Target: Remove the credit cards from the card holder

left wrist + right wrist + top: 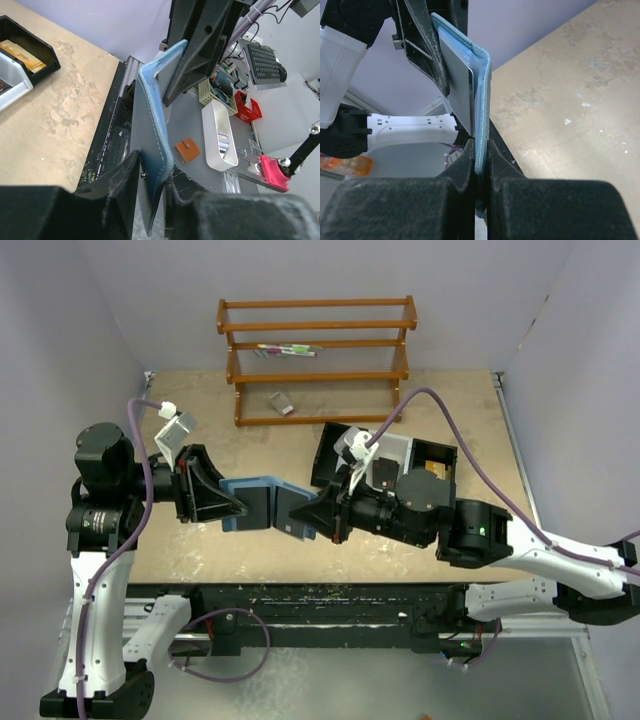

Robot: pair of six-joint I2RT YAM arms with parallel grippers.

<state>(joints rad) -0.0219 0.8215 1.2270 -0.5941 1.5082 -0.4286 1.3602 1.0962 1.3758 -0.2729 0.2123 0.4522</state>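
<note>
The teal-blue card holder (252, 502) hangs open in the air over the table's near edge, held between both grippers. My left gripper (228, 504) is shut on its left flap; in the left wrist view the holder (159, 115) stands pinched at my gripper (152, 176), with its snap stud by one finger. My right gripper (318, 514) is shut on the right flap (481, 120). A dark grey credit card (456, 75) lies against the inside of that flap, one of my fingers (465, 165) lying over it. It also shows from above (290, 508).
A black three-compartment tray (322, 462) sits behind the right gripper, with a white insert and an orange-brown item (435, 462). It shows in the left wrist view too (47, 55). A wooden rack (318, 360) stands at the back, with a small object (283, 403) inside it.
</note>
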